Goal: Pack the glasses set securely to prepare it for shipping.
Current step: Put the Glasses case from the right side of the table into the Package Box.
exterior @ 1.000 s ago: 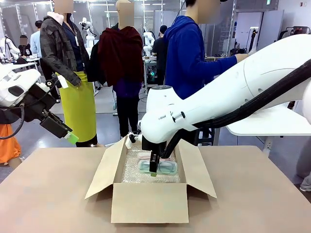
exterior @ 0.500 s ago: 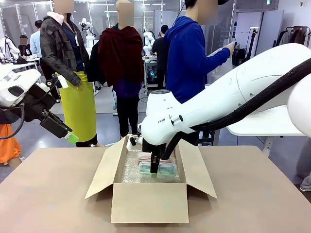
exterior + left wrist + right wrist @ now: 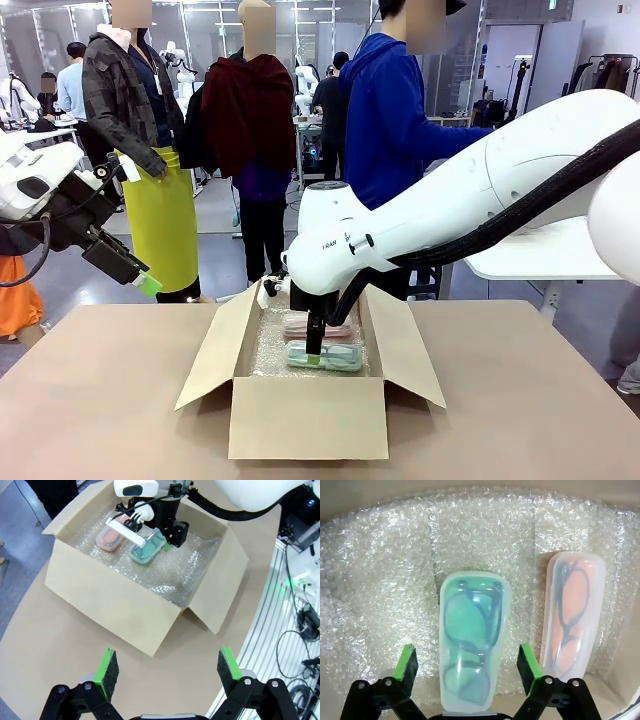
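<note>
Green case [image 3: 475, 630] is laid on bubble wrap [image 3: 385, 570] in box [image 3: 308, 415], with pink case [image 3: 572, 620] just beside it on the far side. Right gripper [image 3: 467, 655] is spread astride green case, no contact seen. Left gripper [image 3: 167, 665] is spread, parked far left. Risk: green case gets snagged by a pad on retract and dragged off flat.

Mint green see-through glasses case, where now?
Front view: mint green case lies on bubble wrap in the open cardboard box, beside the pale pink case, under the right gripper.

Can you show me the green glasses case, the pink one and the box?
green case [image 3: 475, 640], right wrist view, middle of its clear top.
pink case [image 3: 572, 615], right wrist view, middle of its top.
box [image 3: 308, 418], front view, its near wall.
</note>
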Controlling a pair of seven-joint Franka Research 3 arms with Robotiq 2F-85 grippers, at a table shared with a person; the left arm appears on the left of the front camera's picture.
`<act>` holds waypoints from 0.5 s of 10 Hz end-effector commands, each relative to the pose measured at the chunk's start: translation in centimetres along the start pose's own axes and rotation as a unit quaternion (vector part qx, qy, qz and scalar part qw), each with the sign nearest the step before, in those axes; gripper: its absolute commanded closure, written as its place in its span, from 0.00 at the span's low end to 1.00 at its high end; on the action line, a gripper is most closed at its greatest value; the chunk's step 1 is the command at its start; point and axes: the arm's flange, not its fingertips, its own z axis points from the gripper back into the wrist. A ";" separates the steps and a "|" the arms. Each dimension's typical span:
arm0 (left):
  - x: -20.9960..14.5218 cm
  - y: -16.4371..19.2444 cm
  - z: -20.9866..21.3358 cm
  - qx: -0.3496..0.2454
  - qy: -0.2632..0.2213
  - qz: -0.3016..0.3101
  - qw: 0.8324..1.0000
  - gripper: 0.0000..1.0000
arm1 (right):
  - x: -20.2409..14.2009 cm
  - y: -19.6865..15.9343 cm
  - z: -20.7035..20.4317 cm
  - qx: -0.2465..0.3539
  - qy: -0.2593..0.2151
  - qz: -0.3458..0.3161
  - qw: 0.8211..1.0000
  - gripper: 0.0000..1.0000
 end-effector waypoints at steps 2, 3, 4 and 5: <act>-0.1 0.2 0.2 -0.009 -0.009 -0.008 1.000 0.00 | 0.0 0.0 -0.1 -0.001 -0.001 0.000 1.000 0.00; -0.1 0.2 0.2 -0.009 -0.009 -0.008 1.000 0.00 | 0.0 0.0 -0.1 -0.001 -0.001 0.000 1.000 0.00; -0.1 0.2 0.2 -0.009 -0.009 -0.008 1.000 0.00 | 0.0 0.0 -0.1 -0.001 -0.001 0.000 1.000 0.00; -0.1 0.2 0.2 -0.009 -0.009 -0.008 1.000 0.00 | 0.0 0.0 -0.1 -0.001 -0.001 0.000 1.000 0.00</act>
